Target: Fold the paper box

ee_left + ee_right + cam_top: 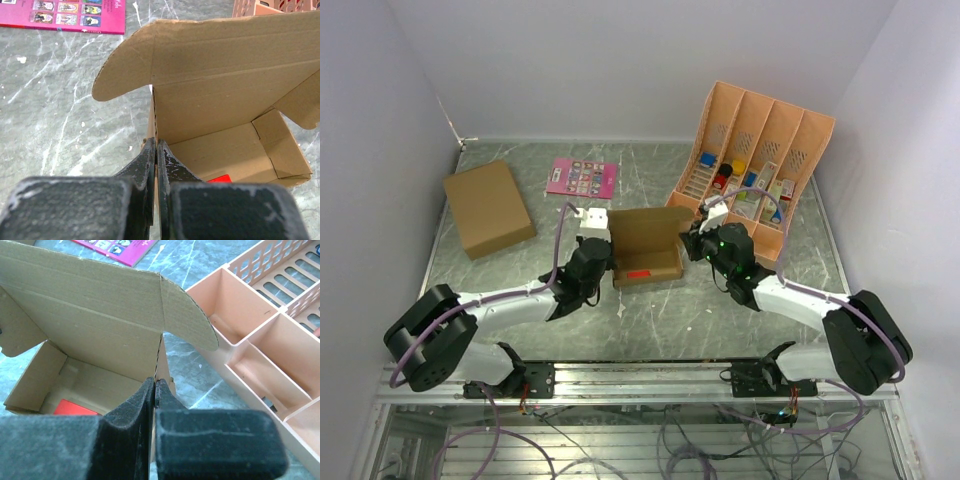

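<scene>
Paper box (645, 250) open, red patch (218, 178) inside partly hidden

Plain white walls (620, 60) enclose a grey-green marbled table (660, 320) on three sides, evenly lit.

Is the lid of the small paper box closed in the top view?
No, the paper box stands open, its lid raised, and a red patch shows inside it.

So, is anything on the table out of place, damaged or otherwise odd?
Nothing is spilled or damaged. One oddity: a small red patch shows inside the paper box, low at its near side, while the lid stands open.
</scene>
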